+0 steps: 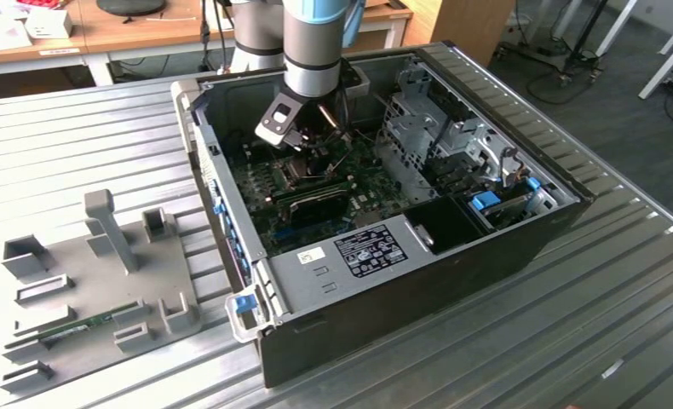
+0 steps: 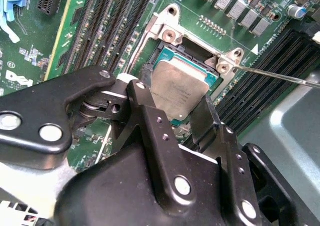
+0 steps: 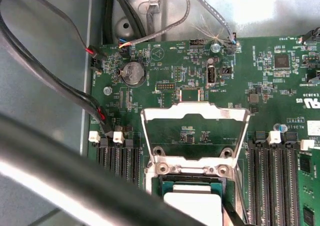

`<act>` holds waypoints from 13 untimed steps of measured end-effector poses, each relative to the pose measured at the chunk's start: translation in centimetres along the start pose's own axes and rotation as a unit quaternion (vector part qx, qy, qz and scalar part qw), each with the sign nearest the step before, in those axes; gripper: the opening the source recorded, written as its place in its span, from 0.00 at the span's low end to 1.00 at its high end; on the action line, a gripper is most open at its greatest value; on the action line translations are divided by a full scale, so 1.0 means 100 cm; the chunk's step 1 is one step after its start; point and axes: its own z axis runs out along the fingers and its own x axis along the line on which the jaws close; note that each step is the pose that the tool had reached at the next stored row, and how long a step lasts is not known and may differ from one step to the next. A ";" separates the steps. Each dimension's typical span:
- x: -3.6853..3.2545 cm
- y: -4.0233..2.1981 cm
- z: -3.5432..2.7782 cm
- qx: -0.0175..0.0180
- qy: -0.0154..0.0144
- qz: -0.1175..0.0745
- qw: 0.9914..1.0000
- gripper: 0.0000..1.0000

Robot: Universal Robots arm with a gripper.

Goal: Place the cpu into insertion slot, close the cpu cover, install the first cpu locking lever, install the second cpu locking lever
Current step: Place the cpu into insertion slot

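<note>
My gripper [image 1: 302,136] reaches down into the open computer case [image 1: 519,247], over the green motherboard [image 1: 313,209]. In the second wrist view the gripper [image 2: 172,98] has its black fingers [image 2: 147,116] against two opposite sides of the cpu [image 2: 180,88], shut on it. The grey-topped cpu lies low in the insertion slot [image 2: 187,42], its green edge showing. The first wrist view shows the cpu [image 3: 192,206] and the slot's rim [image 3: 170,178] too. The silvery cpu cover [image 3: 195,108] stands hinged open behind the slot. A thin wire locking lever [image 2: 270,76] sticks out beside the slot.
Long black memory slots [image 2: 105,21] flank the socket on both sides. Black cables [image 3: 50,81] run along the case wall. A drive cage [image 1: 451,145] stands at the exterior view's right. Outside the case, a grey fixture plate [image 1: 98,281] lies on the ribbed metal table.
</note>
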 end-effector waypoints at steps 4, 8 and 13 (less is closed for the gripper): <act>0.0000 0.0000 0.0000 0.000 0.000 0.000 1.000 0.54; -0.0001 0.0000 0.0005 0.000 0.000 0.000 1.000 0.54; -0.0001 -0.0001 0.0018 0.000 0.000 0.000 1.000 0.54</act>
